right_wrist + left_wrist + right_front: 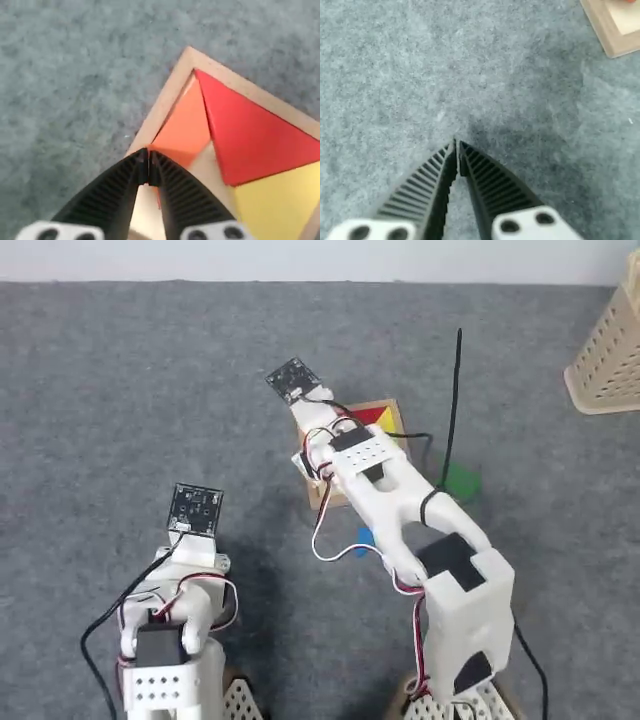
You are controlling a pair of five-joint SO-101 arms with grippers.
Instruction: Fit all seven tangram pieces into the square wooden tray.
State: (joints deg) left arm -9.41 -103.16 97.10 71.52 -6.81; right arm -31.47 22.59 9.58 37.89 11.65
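1. The square wooden tray is lying flat on the grey felted counter. It is holding a red triangle in one corner, an orange parallelogram against the rim next to it, and a yellow piece touching one of the red one's short edges.
2. The right gripper is hanging over the tray with its fingers closed together. The tips are sitting at the orange parallelogram's corner. I cannot tell whether they are pinching that corner or only touching it.
3. The left gripper is hovering over bare counter to the side of the tray, fingers closed on nothing.
4. A green piece is lying just outside the tray, and a blue piece is lying near the tray, beneath the right arm.
5. The pieces are looking like thin, stiff, painted wood, so they are probably light, rigid and rather slippery, and not fragile.
6. Each piece lying flat is offering only a low edge to grip. The best hold is probably across two opposite edges near the middle, since a pinch at a sharp corner is likely to let the piece swivel.
7. Inside the tray, pushing a piece along the smooth floor with closed fingers seems safer than lifting it, though this is risking a nudge to its neighbours.
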